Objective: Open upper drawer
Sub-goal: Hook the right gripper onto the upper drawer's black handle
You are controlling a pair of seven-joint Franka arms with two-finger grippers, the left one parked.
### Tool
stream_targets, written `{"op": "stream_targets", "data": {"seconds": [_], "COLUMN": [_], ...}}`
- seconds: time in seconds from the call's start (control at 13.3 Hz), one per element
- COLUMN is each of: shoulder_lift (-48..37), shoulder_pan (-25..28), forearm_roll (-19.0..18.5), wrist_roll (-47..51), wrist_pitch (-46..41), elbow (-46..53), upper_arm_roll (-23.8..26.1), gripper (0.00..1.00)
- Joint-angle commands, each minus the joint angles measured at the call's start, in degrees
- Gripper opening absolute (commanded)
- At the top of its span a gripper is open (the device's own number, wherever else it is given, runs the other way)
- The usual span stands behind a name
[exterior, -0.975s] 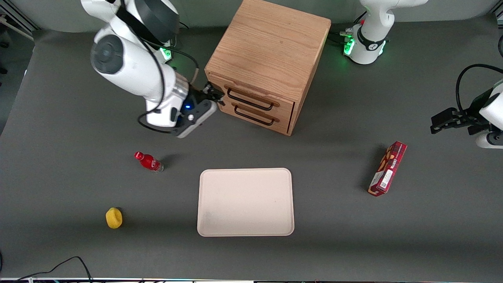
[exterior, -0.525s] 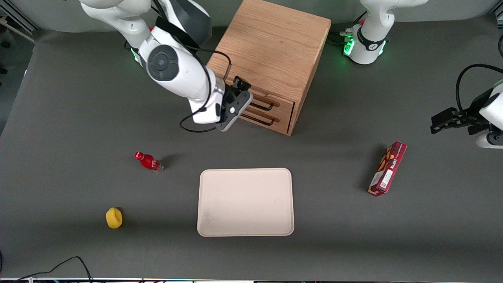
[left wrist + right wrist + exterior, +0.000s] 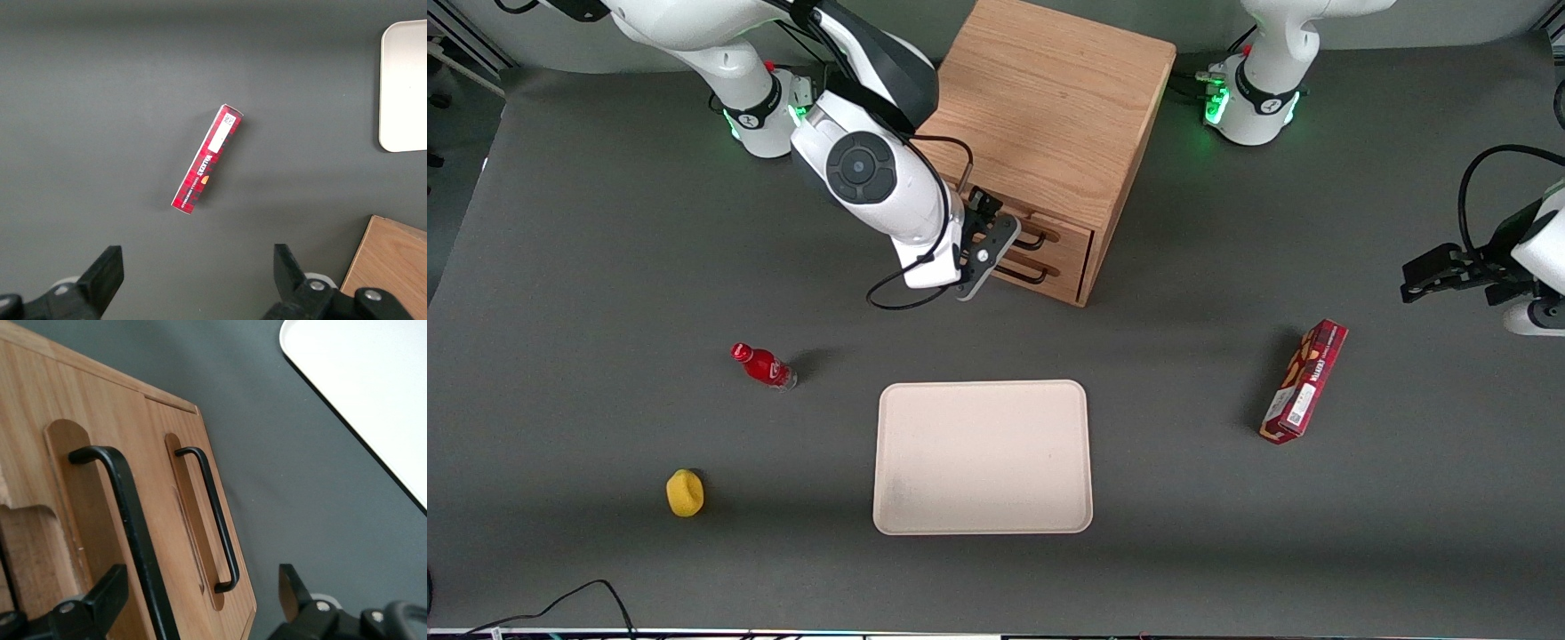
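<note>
The oak cabinet (image 3: pixel 1049 107) stands at the back of the table with two drawer fronts facing the front camera. The upper drawer (image 3: pixel 1065 233) is shut; its black bar handle (image 3: pixel 1035 238) is partly covered by my arm. The lower drawer (image 3: pixel 1054 265) sits under it. My right gripper (image 3: pixel 994 236) hangs in front of the drawer fronts, open and empty. In the right wrist view the upper drawer's handle (image 3: pixel 127 520) runs between the open fingers (image 3: pixel 100 600), close to one of them, with my gripper (image 3: pixel 200 587) just short of it. The lower handle (image 3: pixel 215 520) is beside it.
A white tray (image 3: pixel 983 458) lies nearer the front camera than the cabinet; its edge shows in the wrist view (image 3: pixel 360 393). A red bottle (image 3: pixel 763 365) and a yellow object (image 3: pixel 685 492) lie toward the working arm's end. A red box (image 3: pixel 1304 380) lies toward the parked arm's end.
My arm has swung from beside the cabinet's corner to in front of the drawer fronts, and now covers part of both handles. The drawers have not moved.
</note>
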Motion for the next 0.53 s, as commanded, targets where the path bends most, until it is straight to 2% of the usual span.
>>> {"op": "stream_targets", "data": {"seconds": [0.0,0.15,0.45], "shoulder_lift": [0.5,1.2,2.0], "shoulder_pan": [0.8,0.8,-0.3], "forearm_roll": [-2.4,-4.4,-4.7], "wrist_roll": [-0.8,-1.7,-8.3], "wrist_pitch": [1.3,1.6,4.0], "elbow": [-0.3,-0.2,-0.1], "upper_arm_roll": [0.3,0.2,-0.7], "gripper": [1.00,1.00,1.00]}}
